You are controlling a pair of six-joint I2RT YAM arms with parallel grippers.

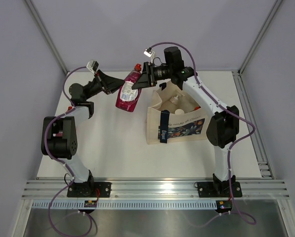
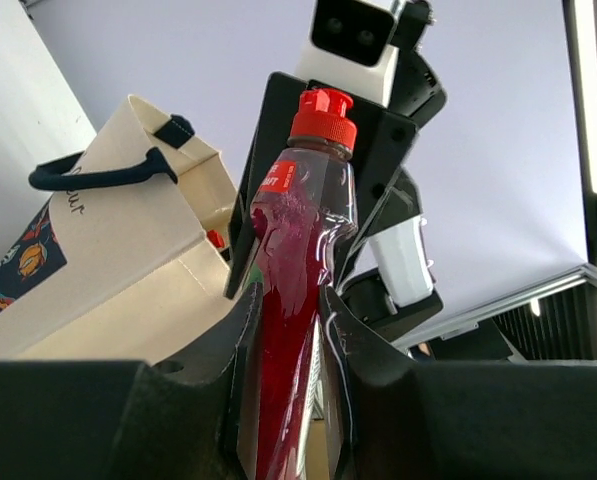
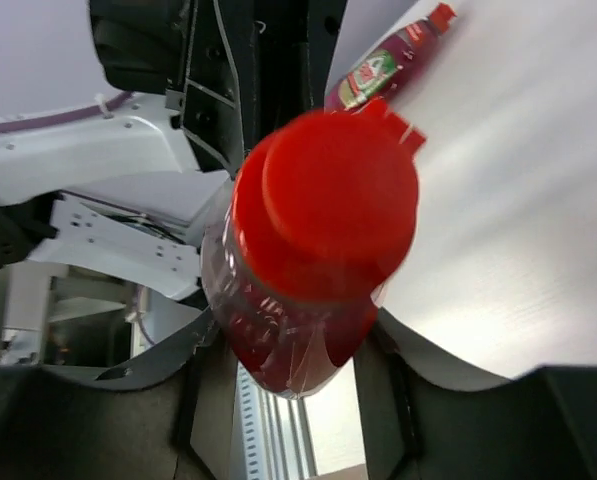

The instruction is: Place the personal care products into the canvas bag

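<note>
A red squeeze bottle [image 1: 128, 96] hangs in the air left of the canvas bag [image 1: 187, 129]. My left gripper [image 1: 118, 90] is shut on its body [image 2: 296, 250]. My right gripper [image 1: 141, 77] comes from the other side, its jaws closed around the shoulder just under the red cap [image 3: 323, 190]. The cream bag stands upright with navy handles and a floral panel, and holds two pale bottles with white caps [image 1: 177, 104]. A second red bottle [image 3: 393, 65] lies on the table, seen best in the right wrist view. The green bottle is not visible.
The bag's open mouth [image 2: 168, 165] is just right of the held bottle, with a navy handle [image 1: 164, 126] draped over its front. Metal frame posts stand at the table's back corners. A ribbed rail runs along the near edge.
</note>
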